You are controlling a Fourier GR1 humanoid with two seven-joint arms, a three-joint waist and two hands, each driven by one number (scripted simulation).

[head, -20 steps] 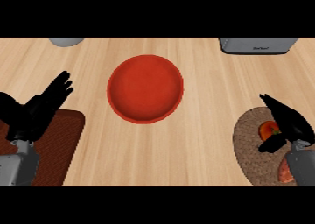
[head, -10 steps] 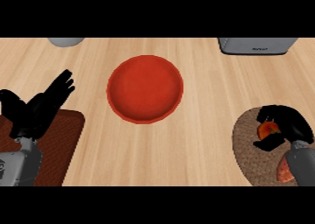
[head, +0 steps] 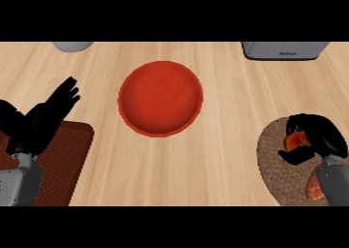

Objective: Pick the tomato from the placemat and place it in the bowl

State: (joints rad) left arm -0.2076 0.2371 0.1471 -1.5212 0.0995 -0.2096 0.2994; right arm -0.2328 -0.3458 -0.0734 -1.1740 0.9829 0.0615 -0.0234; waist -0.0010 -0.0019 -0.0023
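The right black hand (head: 317,138) is curled over the red-orange tomato (head: 297,142), fingers arched above it and thumb below, so only a small part of the fruit shows between them. The tomato sits on the round brown woven placemat (head: 277,160) at the counter's right edge, near its front. A second reddish patch shows on the placemat beside the grey right forearm (head: 338,184); what it is cannot be told.

The round red bowl (head: 161,98) stands in the middle of the light wooden counter (head: 228,87), well apart from the tomato.

The left black hand (head: 38,118) rests spread, fingers up, near the counter's left edge above a dark red-brown rectangular mat (head: 63,160). At the far edge stand a grey round container (head: 72,46) toward the left corner and a grey box-shaped appliance (head: 285,50) toward the right.
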